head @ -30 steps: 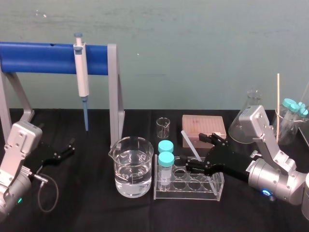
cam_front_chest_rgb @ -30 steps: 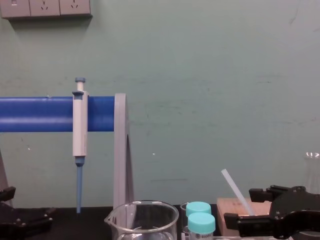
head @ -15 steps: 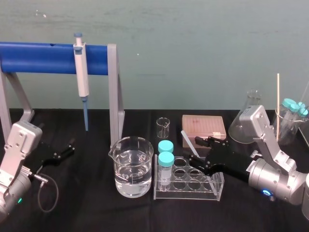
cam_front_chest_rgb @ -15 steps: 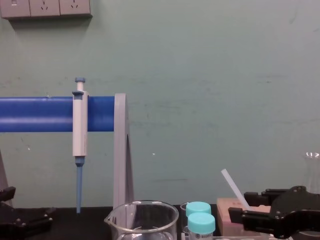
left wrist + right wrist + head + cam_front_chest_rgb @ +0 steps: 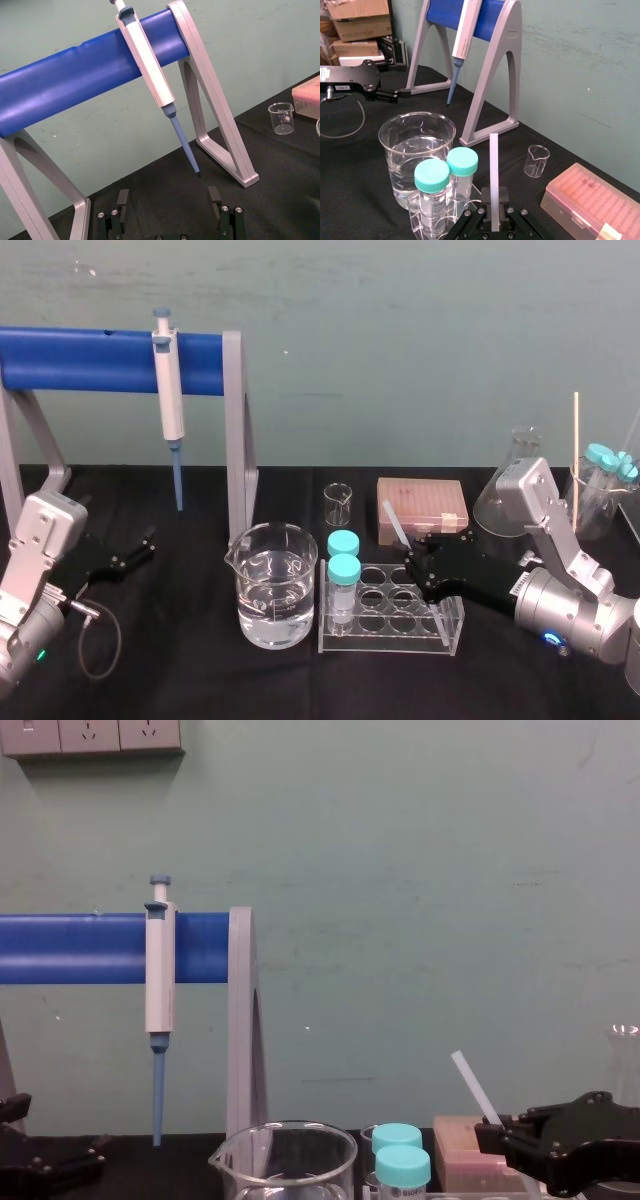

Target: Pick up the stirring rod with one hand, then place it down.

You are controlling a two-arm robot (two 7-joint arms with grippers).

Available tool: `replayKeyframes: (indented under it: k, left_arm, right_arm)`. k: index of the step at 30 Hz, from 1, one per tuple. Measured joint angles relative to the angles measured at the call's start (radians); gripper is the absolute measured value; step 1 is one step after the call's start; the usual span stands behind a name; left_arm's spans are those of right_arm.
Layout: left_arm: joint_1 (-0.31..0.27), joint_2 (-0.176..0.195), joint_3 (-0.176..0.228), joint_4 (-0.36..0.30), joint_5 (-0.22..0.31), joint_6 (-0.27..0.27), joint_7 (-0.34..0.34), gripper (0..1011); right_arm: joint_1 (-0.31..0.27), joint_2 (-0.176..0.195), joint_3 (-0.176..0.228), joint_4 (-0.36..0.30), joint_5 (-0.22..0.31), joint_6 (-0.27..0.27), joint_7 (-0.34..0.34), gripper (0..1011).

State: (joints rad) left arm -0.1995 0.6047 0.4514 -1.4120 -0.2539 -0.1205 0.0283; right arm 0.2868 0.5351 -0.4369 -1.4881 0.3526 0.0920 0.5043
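**Stirring rod (image 5: 396, 525) clamped in the right gripper (image 5: 413, 558) over the tube rack (image 5: 390, 625)**

The stirring rod is off the black table (image 5: 200, 670), held at a tilt with its upper end leaning toward the robot's left. The right gripper's black fingers are closed tight around its middle, above the right half of the clear tube rack and just in front of the pink tip box (image 5: 422, 508). In the right wrist view the rod (image 5: 493, 170) rises straight up out of the pinched gripper (image 5: 493, 222). From the chest camera its pale upper part (image 5: 472, 1084) slants up and to the left out of the gripper (image 5: 500, 1132). Below the fingers the rod is mostly hidden, and I cannot tell whether its lower end touches the rack.

At the rack's left end stand 2 teal-capped tubes (image 5: 343, 568), 1 behind the other. A large beaker (image 5: 272, 585) partly filled with clear liquid sits just beside the rack on the robot's left. A small empty beaker (image 5: 338, 503) stands farther back, near the tip box. A conical flask (image 5: 512, 480) stands behind the right arm.

The white-and-blue pipette (image 5: 168, 390) hangs from the blue bar of its grey stand (image 5: 236, 430), well apart from the rod.

The left gripper (image 5: 169, 212) sits low at the table's far left. Its 2 fingers are spread wide with nothing between them.
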Motion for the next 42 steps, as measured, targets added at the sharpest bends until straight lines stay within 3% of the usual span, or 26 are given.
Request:
replayKeyframes:
  k: [2, 11, 19, 27, 33, 42]
  left_arm:
    - [0.000, 0.000, 0.000, 0.000, 0.000, 0.000, 0.000, 1000]
    - [0.000, 0.000, 0.000, 0.000, 0.000, 0.000, 0.000, 1000]
    - [0.000, 0.000, 0.000, 0.000, 0.000, 0.000, 0.000, 1000]
    - [0.000, 0.000, 0.000, 0.000, 0.000, 0.000, 0.000, 1000]
    - [0.000, 0.000, 0.000, 0.000, 0.000, 0.000, 0.000, 1000]
    - [0.000, 0.000, 0.000, 0.000, 0.000, 0.000, 0.000, 1000]
  right_arm:
    - [0.000, 0.000, 0.000, 0.000, 0.000, 0.000, 0.000, 73]
    - [0.000, 0.000, 0.000, 0.000, 0.000, -0.001, 0.000, 69]
    - [-0.055, -0.022, 0.049, -0.006, 0.007, -0.161, -0.011, 69]
    - [-0.115, -0.048, 0.104, -0.012, 0.029, -0.279, -0.014, 69]
    - [-0.140, -0.065, 0.131, -0.015, 0.064, -0.317, 0.006, 69]
    - [-0.143, -0.066, 0.168, -0.059, 0.094, -0.327, 0.020, 68]
